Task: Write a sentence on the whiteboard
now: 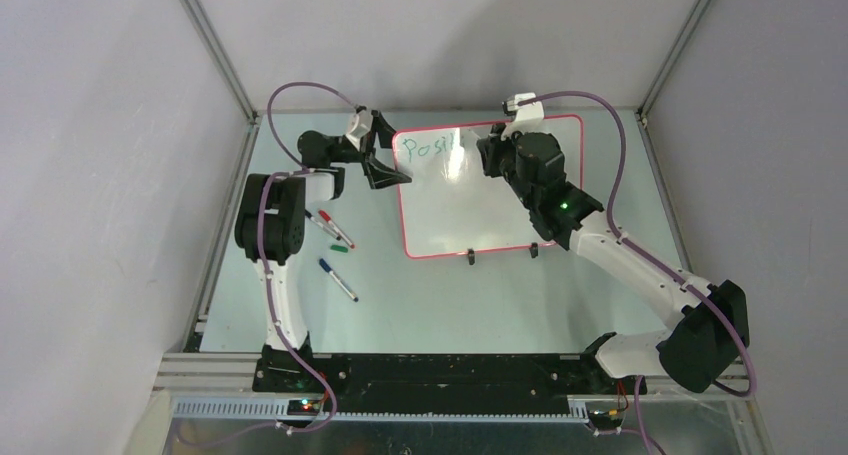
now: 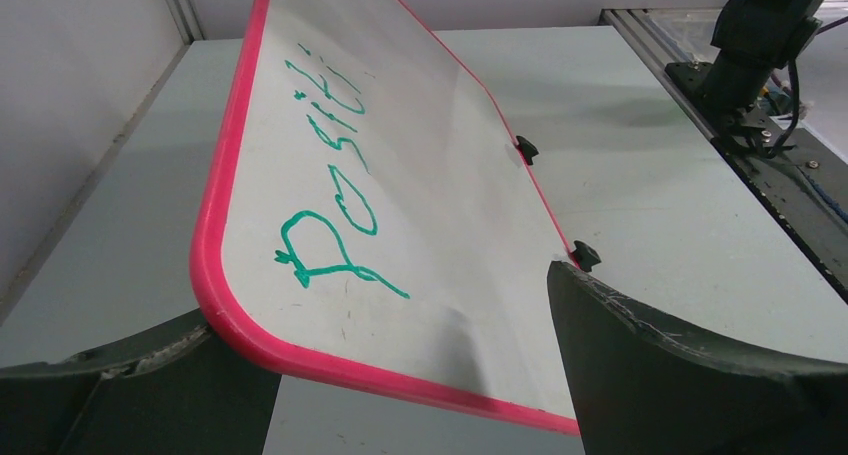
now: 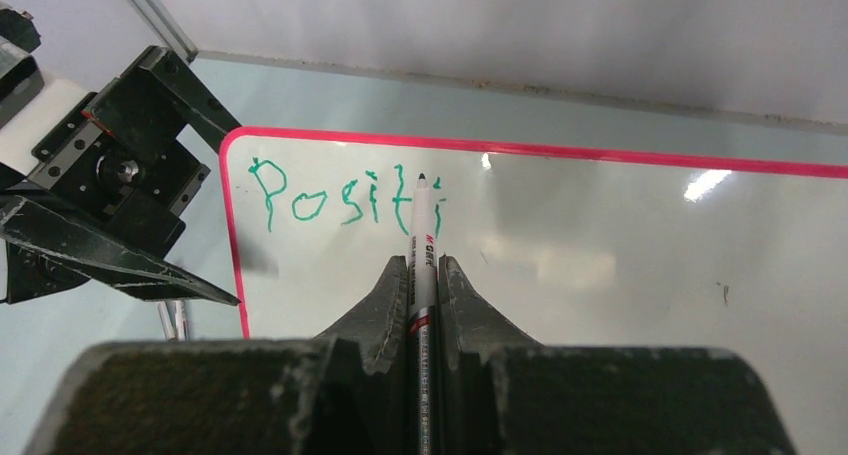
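The whiteboard (image 1: 480, 205) stands at a tilt on the table, white with a red-pink rim and two black feet on its near edge. The sentence (image 1: 425, 147) is a few green letters, "Positi", at its top left (image 3: 345, 200) (image 2: 330, 269). My right gripper (image 3: 423, 265) is shut on a white marker (image 3: 421, 245) whose tip sits just after the last letter. In the top view my right gripper (image 1: 497, 153) hovers over the board's upper middle. My left gripper (image 1: 385, 157) stands open at the board's left edge, and that rim (image 2: 215, 285) lies between its fingers (image 2: 620, 355).
Three loose markers lie on the table left of the board: one red (image 1: 333, 225) and two dark, with a loose green (image 1: 338, 245) cap. Aluminium rails (image 1: 225, 225) and grey walls border the table on the left, right and back. The right arm reaches across the board's lower right.
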{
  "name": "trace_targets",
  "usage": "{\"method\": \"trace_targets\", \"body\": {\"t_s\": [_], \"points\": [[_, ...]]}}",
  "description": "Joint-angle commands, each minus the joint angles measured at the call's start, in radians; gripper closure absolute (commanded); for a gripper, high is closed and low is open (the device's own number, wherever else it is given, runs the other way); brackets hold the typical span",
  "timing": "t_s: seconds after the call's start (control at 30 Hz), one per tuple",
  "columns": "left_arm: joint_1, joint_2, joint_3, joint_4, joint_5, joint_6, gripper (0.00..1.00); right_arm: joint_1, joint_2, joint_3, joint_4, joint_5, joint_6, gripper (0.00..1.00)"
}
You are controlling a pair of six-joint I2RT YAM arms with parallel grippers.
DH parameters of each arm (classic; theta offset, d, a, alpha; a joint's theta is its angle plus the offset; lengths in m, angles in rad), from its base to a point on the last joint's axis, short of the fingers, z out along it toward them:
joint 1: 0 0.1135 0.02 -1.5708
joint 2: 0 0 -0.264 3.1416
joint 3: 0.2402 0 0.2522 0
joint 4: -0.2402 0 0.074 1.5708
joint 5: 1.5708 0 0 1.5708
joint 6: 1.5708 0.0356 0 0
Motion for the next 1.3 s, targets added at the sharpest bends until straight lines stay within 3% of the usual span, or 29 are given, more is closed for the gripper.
{"method": "trace_targets", "body": {"t_s": [0.0,1.27], "points": [[-0.017,0.012,0.058,0.056,0.043,-0.072,0.02,-0.012,-0.003,0.007,-0.019,0.014,0.027,1.00],[0.008,0.004,0.041,0.055,0.014,-0.095,0.01,-0.011,0.096,0.098,-0.108,0.041,0.036,1.00]]}}
